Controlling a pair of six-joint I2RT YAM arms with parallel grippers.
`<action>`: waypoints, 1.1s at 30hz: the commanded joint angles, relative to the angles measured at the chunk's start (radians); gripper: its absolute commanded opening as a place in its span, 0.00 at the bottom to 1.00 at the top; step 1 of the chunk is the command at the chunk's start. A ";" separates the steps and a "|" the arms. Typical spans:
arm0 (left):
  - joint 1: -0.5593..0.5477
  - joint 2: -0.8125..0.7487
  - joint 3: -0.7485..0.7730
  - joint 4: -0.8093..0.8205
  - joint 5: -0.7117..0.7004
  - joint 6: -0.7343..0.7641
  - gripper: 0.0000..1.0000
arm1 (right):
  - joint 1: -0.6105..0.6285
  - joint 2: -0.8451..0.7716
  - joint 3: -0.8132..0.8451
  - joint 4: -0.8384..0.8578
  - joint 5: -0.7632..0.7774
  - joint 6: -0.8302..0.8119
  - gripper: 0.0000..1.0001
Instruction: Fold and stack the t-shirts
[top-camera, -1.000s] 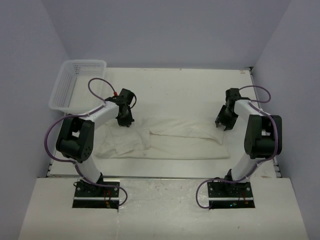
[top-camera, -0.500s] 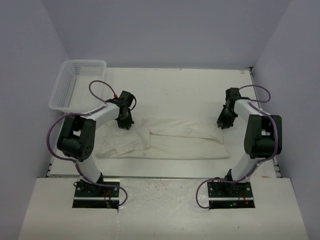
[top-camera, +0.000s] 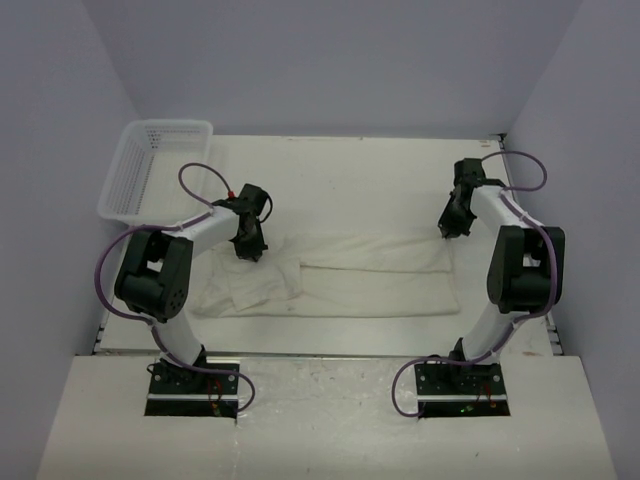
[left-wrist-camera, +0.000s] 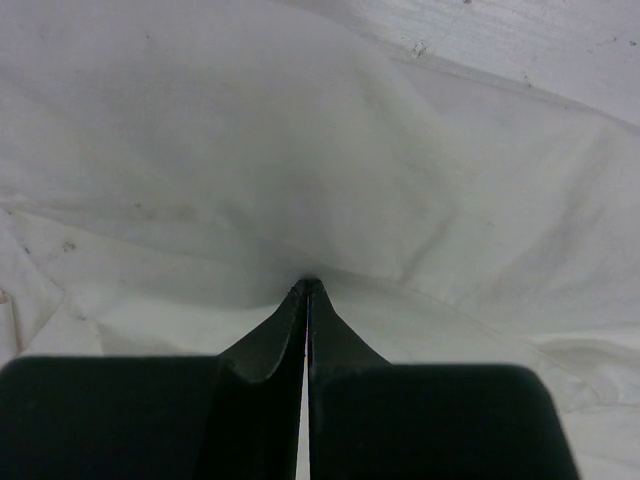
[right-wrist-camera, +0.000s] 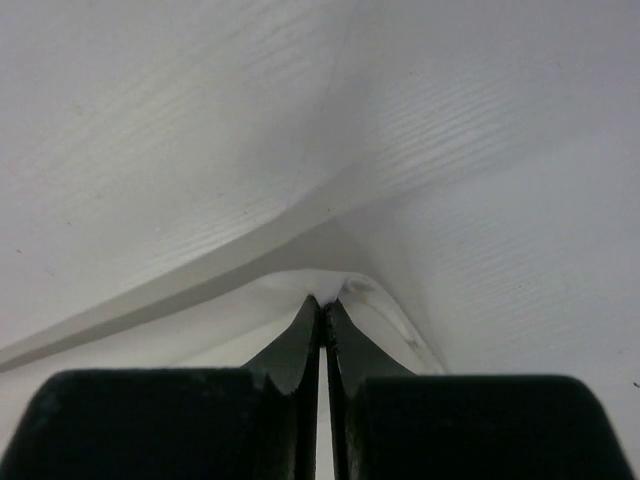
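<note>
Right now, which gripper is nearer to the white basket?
Left. The left gripper pinches the shirt a short way from the basket's near corner; the right gripper grips the shirt's opposite end, far across the table.

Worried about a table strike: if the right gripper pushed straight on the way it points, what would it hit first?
The t-shirt edge pinched in the right gripper, then probably the table close behind it; depth is unclear.
</note>
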 joint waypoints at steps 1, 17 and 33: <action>0.011 0.025 -0.029 0.025 -0.008 0.008 0.00 | -0.004 0.048 0.089 -0.020 0.050 -0.014 0.00; 0.011 0.033 -0.056 0.035 -0.010 0.021 0.00 | -0.012 0.221 0.261 -0.103 0.144 -0.014 0.07; 0.011 -0.056 -0.023 -0.008 -0.082 0.043 0.00 | -0.001 0.099 0.235 -0.118 0.088 -0.020 0.18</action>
